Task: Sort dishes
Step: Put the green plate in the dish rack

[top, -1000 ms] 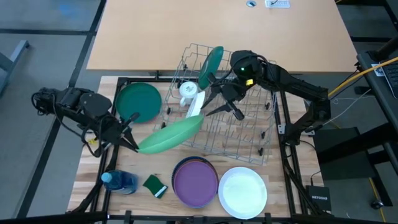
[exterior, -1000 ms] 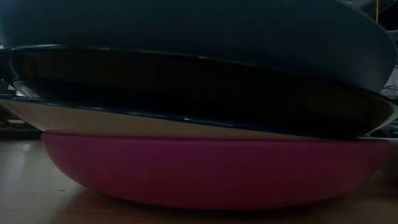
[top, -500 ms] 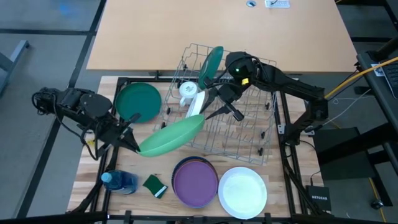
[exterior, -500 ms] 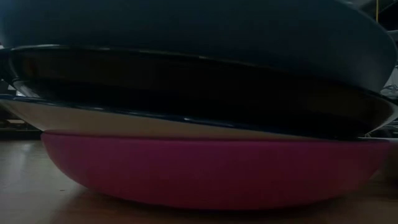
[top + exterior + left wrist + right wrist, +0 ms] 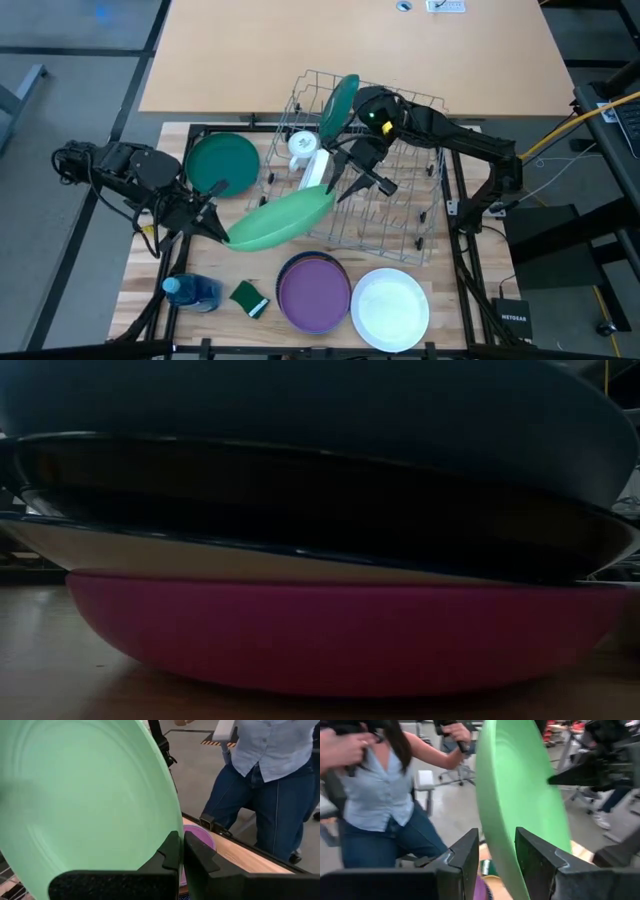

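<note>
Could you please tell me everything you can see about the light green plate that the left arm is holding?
The light green plate is round, smooth and matte, plastic-looking, with faint concentric rings on its face. It is held tilted off the table, between the dark green plate and the wire rack, above the purple stack. The left gripper pinches its rim with shut fingers. The right gripper straddles the opposite edge, its fingers open and not visibly touching.

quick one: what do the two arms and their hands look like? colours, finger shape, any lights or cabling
Both arms are dark, near-black, jointed links. The left hand has flat, angular black fingers with a textured black block behind them. The right hand has dark grey, wedge-shaped fingers with stepped inner edges. The right arm carries a small green light and a yellow mark near the wrist. Black cable loops bunch at the left arm.
</note>
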`<state>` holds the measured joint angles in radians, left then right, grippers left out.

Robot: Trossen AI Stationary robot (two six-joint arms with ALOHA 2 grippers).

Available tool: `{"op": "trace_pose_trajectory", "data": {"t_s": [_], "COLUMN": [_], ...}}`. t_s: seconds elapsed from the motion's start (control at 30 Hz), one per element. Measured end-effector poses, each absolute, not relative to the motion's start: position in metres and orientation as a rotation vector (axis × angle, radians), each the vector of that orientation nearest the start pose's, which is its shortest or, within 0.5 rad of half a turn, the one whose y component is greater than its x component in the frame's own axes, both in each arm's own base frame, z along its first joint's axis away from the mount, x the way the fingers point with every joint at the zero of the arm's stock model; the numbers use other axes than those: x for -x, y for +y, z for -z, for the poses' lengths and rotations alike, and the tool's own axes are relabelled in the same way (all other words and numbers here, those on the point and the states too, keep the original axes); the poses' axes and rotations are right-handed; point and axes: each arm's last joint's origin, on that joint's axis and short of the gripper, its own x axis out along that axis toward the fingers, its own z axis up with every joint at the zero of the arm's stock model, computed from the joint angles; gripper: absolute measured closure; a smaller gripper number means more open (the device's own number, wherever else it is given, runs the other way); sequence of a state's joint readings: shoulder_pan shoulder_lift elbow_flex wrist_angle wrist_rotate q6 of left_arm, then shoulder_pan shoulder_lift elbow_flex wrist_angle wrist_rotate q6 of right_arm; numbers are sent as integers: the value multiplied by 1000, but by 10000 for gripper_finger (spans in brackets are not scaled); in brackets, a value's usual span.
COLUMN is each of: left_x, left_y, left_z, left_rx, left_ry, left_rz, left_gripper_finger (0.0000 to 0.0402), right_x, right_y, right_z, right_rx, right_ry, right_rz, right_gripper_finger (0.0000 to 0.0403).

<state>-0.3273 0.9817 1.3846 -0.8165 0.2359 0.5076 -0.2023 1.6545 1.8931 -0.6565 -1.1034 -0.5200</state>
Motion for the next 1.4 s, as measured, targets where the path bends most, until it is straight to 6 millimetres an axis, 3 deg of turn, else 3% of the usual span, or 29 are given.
{"op": "trace_pose_trajectory", "data": {"t_s": [0.5,0.63,0.83,1.03,1.4], "left_x": [-152,-152,-152,-152,-158], "left_y": [-59,-59,-59,-58,-49], "left_z": [-436,-435,-435,-436,-441], "left_rx": [-579,-578,-571,-475,-371], "left_ry": [246,246,253,277,319], "left_rz": [665,666,665,635,230], "left_gripper_finger": [402,401,400,381,299], "right_x": [-348,-350,-349,-351,-354], "right_y": [-16,-9,-6,-6,-9], "right_z": [-444,-444,-446,-450,-448], "right_rx": [196,227,238,194,182], "right_ry": [114,134,111,91,140], "right_rz": [-1031,-975,-995,-1013,-905], "right_gripper_finger": [274,303,384,379,390]}}
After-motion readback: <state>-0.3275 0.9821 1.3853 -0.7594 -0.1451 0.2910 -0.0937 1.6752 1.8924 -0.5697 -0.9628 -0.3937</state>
